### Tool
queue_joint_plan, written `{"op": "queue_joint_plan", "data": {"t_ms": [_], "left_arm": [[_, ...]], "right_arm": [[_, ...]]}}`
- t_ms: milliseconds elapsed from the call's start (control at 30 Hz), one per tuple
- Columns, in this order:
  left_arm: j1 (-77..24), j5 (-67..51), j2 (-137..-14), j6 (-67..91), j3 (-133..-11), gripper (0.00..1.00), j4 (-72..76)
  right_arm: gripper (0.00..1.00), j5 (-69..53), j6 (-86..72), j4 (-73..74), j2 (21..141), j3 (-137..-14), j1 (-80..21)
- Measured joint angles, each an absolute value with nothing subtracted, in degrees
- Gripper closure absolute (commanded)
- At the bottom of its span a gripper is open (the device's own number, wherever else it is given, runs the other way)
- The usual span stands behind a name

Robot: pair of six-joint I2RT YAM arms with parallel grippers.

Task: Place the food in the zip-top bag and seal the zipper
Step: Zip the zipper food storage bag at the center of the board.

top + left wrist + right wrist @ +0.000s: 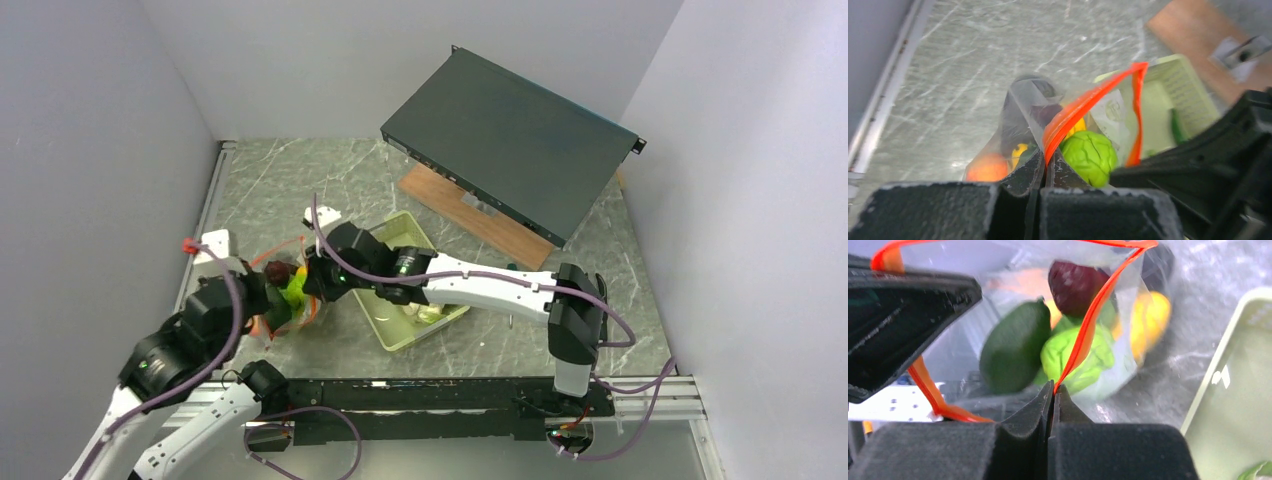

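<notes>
Zip-top bag (1128, 367) holds most food (1078, 355); left gripper (1045, 162) and right gripper (1054, 392) clamp its open zipper (1083, 325); cauliflower (430, 313) lies in basket (400, 226).

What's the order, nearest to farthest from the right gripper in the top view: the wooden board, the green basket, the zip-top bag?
1. zip-top bag, pinched in its jaws, at the left.
2. green basket, just to the right.
3. wooden board, farther back right.

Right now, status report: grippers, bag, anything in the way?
Left gripper shut on zipper. Right gripper shut on zipper. Zip-top bag mouth open, pepper inside. Basket beside it, a piece left inside.
</notes>
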State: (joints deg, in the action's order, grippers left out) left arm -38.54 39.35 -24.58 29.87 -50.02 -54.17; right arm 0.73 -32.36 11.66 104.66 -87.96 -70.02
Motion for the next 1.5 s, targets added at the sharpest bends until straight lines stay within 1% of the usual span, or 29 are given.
{"op": "queue_joint_plan", "data": {"t_ms": [133, 267, 367, 467, 600, 800, 967, 1000, 1033, 1067, 1200, 1300, 1333, 1400, 1500], "left_arm": [[-38.5, 34.7, -24.6, 38.7, -59.2, 1.0, -59.9], [-38.5, 30.5, -24.6, 48.2, -62.2, 1.0, -63.5], [-38.5, 26.4, -24.1, 54.5, -59.2, 1.0, -63.5], [-38.5, 22.6, -22.2, 60.8, -52.4, 1.0, -61.8], [-38.5, 20.1, -20.0, 67.3, -46.4, 1.0, -60.7], [-38.5, 19.4, -17.5, 74.4, -45.7, 1.0, -58.9], [-38.5, 19.2, -15.5, 80.4, -44.2, 1.0, -58.3], [-38.5, 19.2, -14.8, 81.7, -43.8, 1.0, -58.4], [-38.5, 19.2, -13.9, 83.0, -43.2, 1.0, -58.5], [-38.5, 19.2, -12.9, 84.3, -42.6, 1.0, -58.7], [-38.5, 19.7, -8.6, 88.4, -40.7, 1.0, -59.5], [-38.5, 20.1, -6.9, 90.4, -40.1, 1.0, -60.8], [-38.5, 20.3, -6.7, 90.8, -40.1, 1.0, -61.1], [-38.5, 20.8, -6.3, 91.4, -40.1, 1.0, -61.5], [-38.5, 21.1, -6.2, 91.9, -40.1, 1.0, -62.1]], "right_arm": [[1.0, -3.0, -28.8, 15.2, 104.6, -95.5, -69.1], [1.0, -6.5, -25.6, 18.7, 104.3, -101.5, -68.4], [1.0, -8.0, -23.6, 20.7, 104.1, -102.9, -68.3], [1.0, -9.1, -21.9, 23.5, 104.1, -102.9, -68.0], [1.0, -10.6, -20.8, 25.9, 104.2, -103.1, -67.4], [1.0, -12.8, -20.3, 27.0, 106.7, -106.5, -66.3], [0.92, -15.0, -21.2, 26.9, 107.5, -106.5, -66.2], [0.88, -15.4, -21.5, 26.8, 107.5, -106.3, -66.2], [0.8, -15.7, -21.7, 26.7, 107.5, -106.0, -66.2], [0.74, -16.0, -22.2, 26.5, 107.5, -105.8, -66.2], [0.46, -16.8, -23.3, 25.9, 107.5, -104.4, -66.3], [0.28, -16.2, -23.2, 26.9, 107.2, -104.2, -66.9], [0.24, -15.5, -22.9, 27.1, 106.9, -104.0, -67.2], [0.19, -13.2, -22.3, 27.7, 105.4, -102.6, -68.6], [0.16, -9.5, -21.3, 29.2, 102.2, -100.6, -71.0]]}}
